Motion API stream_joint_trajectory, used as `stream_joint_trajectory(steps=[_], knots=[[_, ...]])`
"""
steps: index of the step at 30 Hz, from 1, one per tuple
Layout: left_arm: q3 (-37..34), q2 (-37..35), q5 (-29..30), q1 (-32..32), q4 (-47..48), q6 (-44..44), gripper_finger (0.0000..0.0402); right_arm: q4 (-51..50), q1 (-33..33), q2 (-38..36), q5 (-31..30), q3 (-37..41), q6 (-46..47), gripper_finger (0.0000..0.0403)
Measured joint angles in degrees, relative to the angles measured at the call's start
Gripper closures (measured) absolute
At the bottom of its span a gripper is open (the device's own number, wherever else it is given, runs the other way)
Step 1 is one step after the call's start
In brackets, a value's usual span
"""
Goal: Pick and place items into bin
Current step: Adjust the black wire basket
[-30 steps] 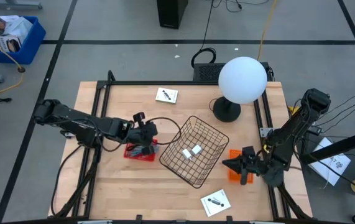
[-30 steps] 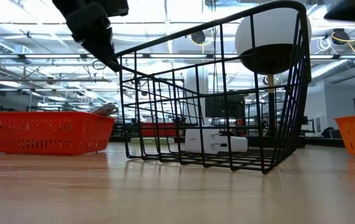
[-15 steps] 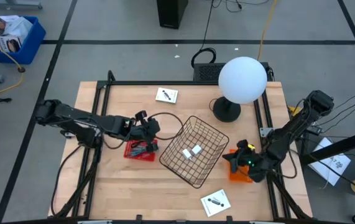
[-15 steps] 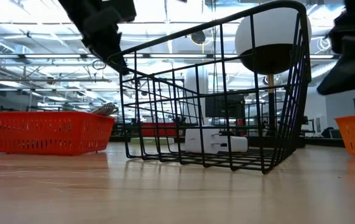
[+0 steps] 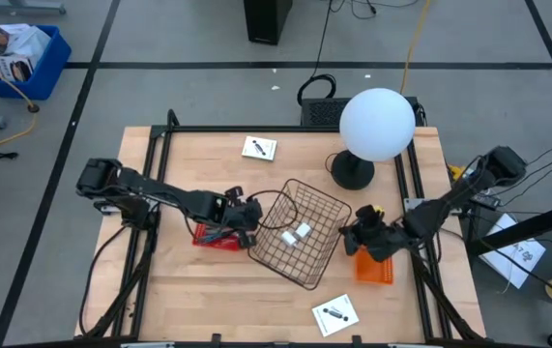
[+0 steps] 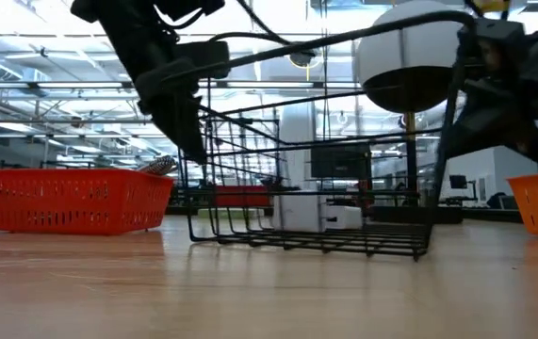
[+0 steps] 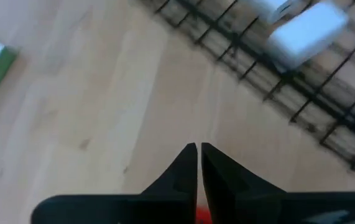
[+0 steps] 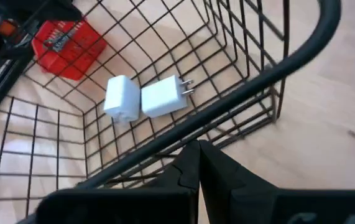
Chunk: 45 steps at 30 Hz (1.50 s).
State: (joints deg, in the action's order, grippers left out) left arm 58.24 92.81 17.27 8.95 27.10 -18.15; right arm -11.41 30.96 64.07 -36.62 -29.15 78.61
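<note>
Two white plug-in chargers [image 8: 146,96], boxy with metal prongs showing on one, are lying side by side on the floor of a black wire basket [image 5: 326,205] standing at the middle of the bench [image 5: 198,304]. The left gripper [image 5: 252,215] is hanging at the basket's left rim, fingers pressed together and holding nothing. The right gripper [image 5: 348,235] is sitting at the opposite rim, also fully closed and empty. A red bin [image 5: 216,238] is resting just left of the basket, an orange bin [image 5: 377,271] to its right. White cards [image 5: 259,148] are lying near the far and near edges. The pale wooden bench is standing on grey flooring, a white globe lamp [image 5: 376,124] at its far right corner.
</note>
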Motion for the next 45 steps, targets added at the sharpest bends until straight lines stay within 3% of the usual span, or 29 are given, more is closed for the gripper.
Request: stream_joint_trajectory(steps=[14,23,28,35,38,45], knots=[[0.0,-1.0,0.0,5.5,-1.2,-1.8,0.0376,12.8,-9.9,1.4,4.2,0.0,-15.0,0.0403],[0.0,-1.0,7.3,8.2,1.2,-1.1,0.0376,22.1,-15.4,7.3,9.5,0.0,-20.0,0.0403],[0.0,-2.3,8.4,8.1,2.5,-0.7,0.0376,21.0,-15.9,5.4,10.1,0.1,-23.4,0.0403],[0.0,-9.3,12.4,8.5,4.7,-2.1,0.0376,17.6,-14.3,-5.0,10.7,0.1,-27.6,0.0403],[0.0,-13.3,14.9,9.1,5.0,-3.0,0.0376,15.8,-12.7,-8.4,8.5,0.0,-28.6,0.0403],[0.1,-18.7,13.6,9.6,6.0,-4.6,0.0376,8.5,-10.6,-9.3,3.7,0.1,-25.1,0.0403]])
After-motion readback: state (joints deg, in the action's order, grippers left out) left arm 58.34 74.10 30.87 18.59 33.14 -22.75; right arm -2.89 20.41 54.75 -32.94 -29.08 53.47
